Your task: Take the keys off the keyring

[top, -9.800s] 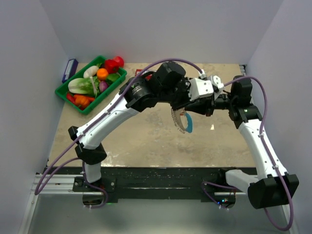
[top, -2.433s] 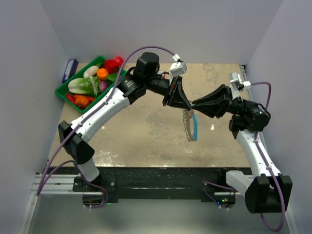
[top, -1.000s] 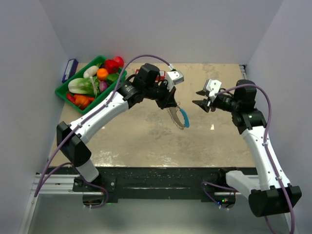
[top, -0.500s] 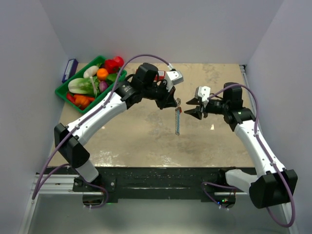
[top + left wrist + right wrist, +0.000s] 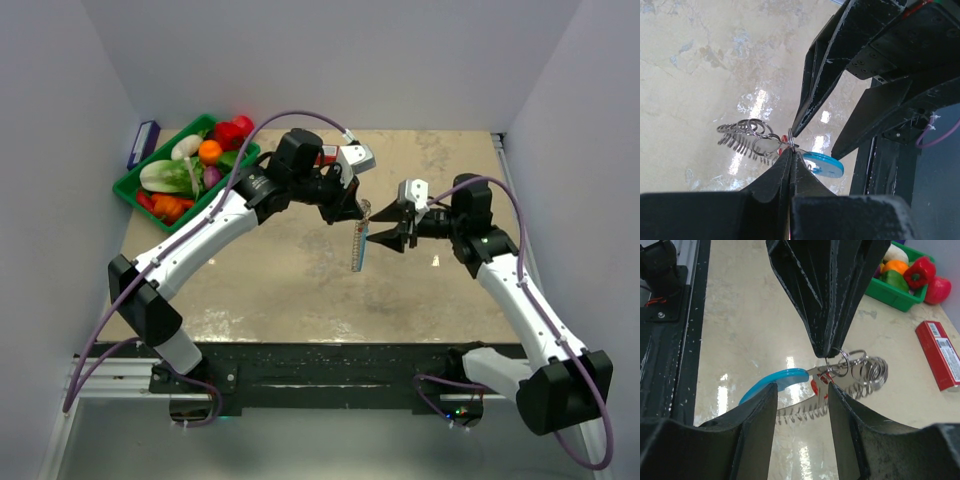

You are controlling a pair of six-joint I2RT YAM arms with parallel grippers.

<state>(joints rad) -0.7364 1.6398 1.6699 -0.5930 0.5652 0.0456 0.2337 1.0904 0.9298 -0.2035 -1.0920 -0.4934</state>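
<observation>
My left gripper is shut on the keyring at a small split ring and holds it hanging above the table. In the left wrist view its closed tips pinch the ring, with the blue section to the right and the silvery keys fanned to the left. My right gripper is open beside the hanging ring. In the right wrist view its fingers stand either side of the blue section, the keys and the red piece, without touching them.
A green basket of toy vegetables stands at the back left, with a blue box beside it by the wall. A long red box lies on the table behind the arms. Black rails run along the near edge.
My right gripper has moved left, up to the hanging keyring, and stays open. The keyring has swung from broadside to edge-on under my left gripper, which barely moved.
</observation>
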